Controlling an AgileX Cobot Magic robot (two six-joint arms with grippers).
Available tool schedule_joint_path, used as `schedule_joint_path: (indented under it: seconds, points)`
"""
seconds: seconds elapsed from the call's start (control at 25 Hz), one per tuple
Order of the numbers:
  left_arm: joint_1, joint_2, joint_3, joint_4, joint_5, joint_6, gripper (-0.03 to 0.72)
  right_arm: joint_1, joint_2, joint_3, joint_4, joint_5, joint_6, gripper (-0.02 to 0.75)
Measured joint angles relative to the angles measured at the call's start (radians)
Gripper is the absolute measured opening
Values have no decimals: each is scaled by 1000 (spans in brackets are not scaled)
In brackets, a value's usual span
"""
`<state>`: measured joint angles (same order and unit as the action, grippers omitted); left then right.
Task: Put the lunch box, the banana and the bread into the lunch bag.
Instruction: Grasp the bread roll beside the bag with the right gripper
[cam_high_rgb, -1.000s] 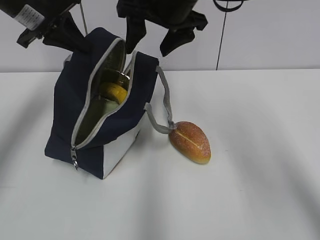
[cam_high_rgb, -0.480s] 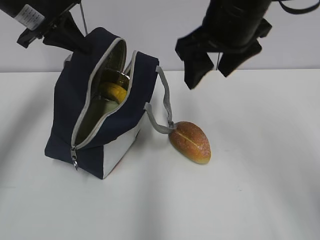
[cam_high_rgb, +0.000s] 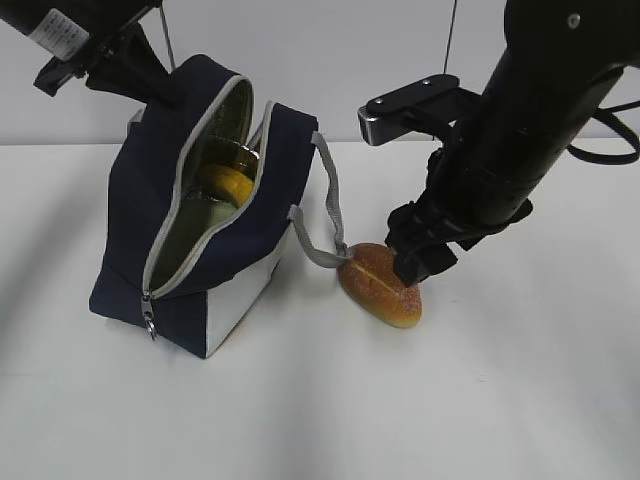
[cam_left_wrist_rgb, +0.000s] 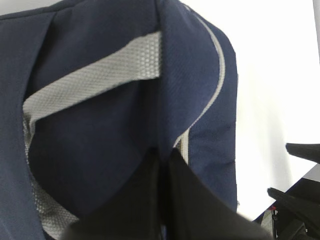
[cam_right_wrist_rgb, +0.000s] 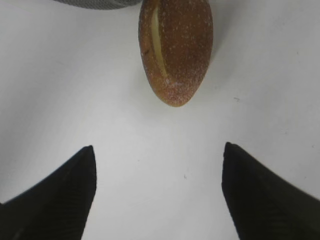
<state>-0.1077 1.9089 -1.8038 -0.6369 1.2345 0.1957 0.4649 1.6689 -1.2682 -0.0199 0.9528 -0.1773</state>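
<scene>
bread (cam_high_rgb: 380, 285) flat | long axis diag, handle-end → front-right

You won't find any text you can read here. The only printed thing is a white label (cam_high_rgb: 57, 33) on the left arm, at about ten o'clock in the exterior view, and its dark print is too small to make out. The lunch bag (cam_high_rgb: 190, 230) shows no legible print.

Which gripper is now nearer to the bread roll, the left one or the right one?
The right. The right gripper hangs open just beside the bread. The left gripper is far across, pinching the lunch bag at its top edge.
</scene>
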Motion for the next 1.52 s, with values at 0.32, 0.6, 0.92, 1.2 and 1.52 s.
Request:
schedule_joint_path:
  seconds: [0.32, 0.6, 0.92, 1.2, 1.52]
  points:
    - [0, 0, 0, 0, 0, 0, -1, 0, 52, 19, 0, -185, -62, 580]
    - [0, 0, 0, 0, 0, 0, -1, -21, 154, 19, 0, -263, -69, 586]
    - [0, 0, 0, 0, 0, 0, -1, -33, 254, 3, 6, -336, -94, 586]
    - [0, 0, 0, 0, 0, 0, -1, -33, 355, -83, 20, -342, -100, 586]
    - [0, 0, 0, 1, 0, 0, -1, -33, 404, -101, 27, -334, -100, 557]
